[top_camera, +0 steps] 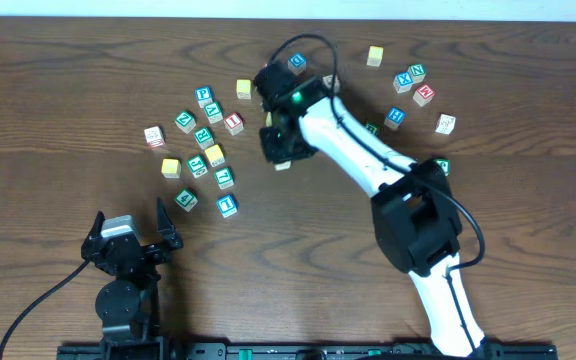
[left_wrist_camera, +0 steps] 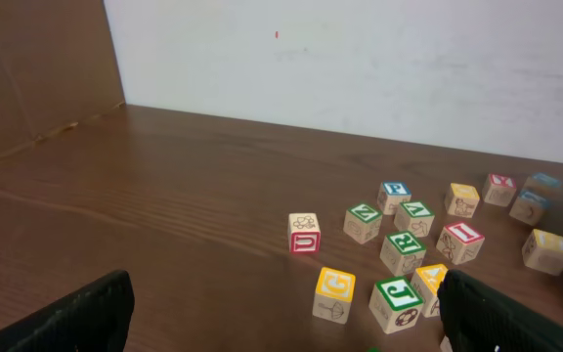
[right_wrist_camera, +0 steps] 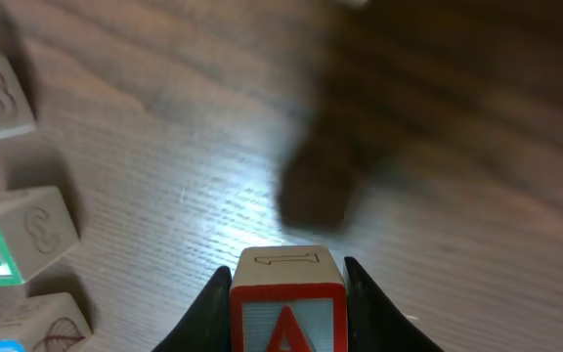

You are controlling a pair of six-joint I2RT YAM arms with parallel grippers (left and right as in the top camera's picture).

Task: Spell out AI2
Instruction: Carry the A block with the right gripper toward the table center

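Note:
My right gripper is shut on a wooden block with a red A and holds it above the table; its shadow falls on the wood below. In the overhead view this gripper is near the table's middle, right of a cluster of letter blocks, and only a pale corner of the block shows. A red I block and a blue I block lie in that cluster. My left gripper is open and empty near the front edge. I cannot make out a 2 block.
More letter blocks lie at the back right, with a yellow one apart. The left wrist view shows a U block, a G block and a J block ahead. Pale blocks lie left of the right gripper.

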